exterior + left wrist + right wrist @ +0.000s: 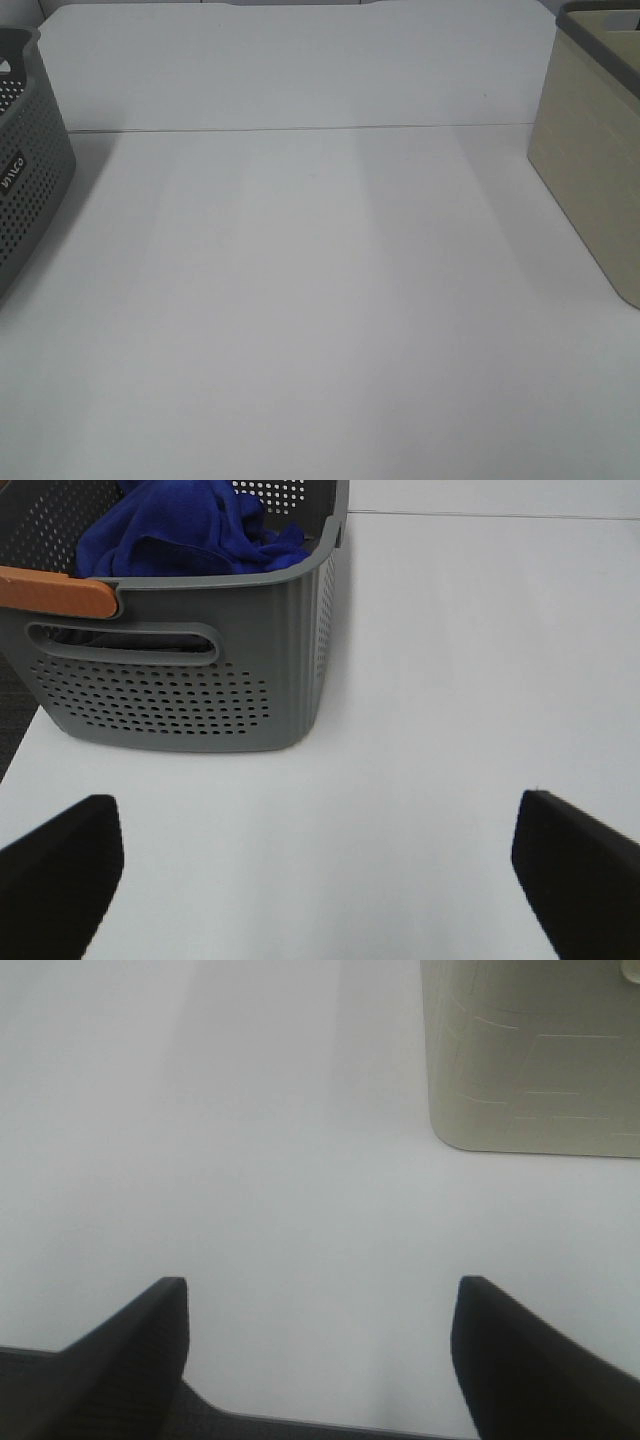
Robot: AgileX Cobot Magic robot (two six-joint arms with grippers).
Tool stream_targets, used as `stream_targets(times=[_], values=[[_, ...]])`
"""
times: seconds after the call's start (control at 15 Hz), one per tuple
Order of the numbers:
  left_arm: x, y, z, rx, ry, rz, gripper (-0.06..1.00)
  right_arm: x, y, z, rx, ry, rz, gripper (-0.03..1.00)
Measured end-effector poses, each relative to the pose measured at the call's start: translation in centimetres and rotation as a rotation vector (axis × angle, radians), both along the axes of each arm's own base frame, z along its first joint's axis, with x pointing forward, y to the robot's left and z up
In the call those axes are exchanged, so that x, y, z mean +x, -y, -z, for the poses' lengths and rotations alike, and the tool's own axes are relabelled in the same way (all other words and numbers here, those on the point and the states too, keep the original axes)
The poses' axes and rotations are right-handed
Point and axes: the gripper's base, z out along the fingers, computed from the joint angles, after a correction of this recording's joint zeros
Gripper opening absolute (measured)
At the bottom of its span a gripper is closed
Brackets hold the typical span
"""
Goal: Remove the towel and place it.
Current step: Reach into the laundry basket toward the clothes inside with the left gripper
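**Exterior high view.** A white, flat table (320, 300) fills the frame. A thin seam runs across it from side to side in the far half. A dark grey perforated plastic basket (25, 170) stands at the left edge of the frame, cut off by it, and carries a small dark label with white lettering (10, 165) on its near wall. A beige rectangular plastic basket (590, 170) with a darker rim stands at the right edge, also cut off. The two baskets are well apart.

**Left wrist view.** The left end effector (320, 865) is spread wide. Its two black fingers (60, 880) stand at opposite sides of the frame, with only table surface between them. Ahead of it stands the grey basket (200, 690), apart from the fingers. The royal-blue microfibre towel (180, 530) lies crumpled inside this basket, bunched up to about rim height. An orange bar (55, 592) lies along the near rim at one end, above an oblong grip slot (125, 645) in the wall.

**Right wrist view.** The right end effector (320, 1330) is also spread, and its black fingers (140, 1350) grip nothing. The table shows between them. One rounded corner of the beige basket (530, 1060) stands ahead and to one side, apart from the fingers.
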Motion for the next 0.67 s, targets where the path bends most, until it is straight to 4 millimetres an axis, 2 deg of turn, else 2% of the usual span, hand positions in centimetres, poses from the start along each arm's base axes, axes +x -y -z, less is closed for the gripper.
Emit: stream_targets(times=[0.67], values=[[0.0, 0.05, 0.0, -0.005, 0.0, 0.003, 0.99, 0.0, 0.0, 0.0, 0.0, 0.0, 0.0, 0.73]])
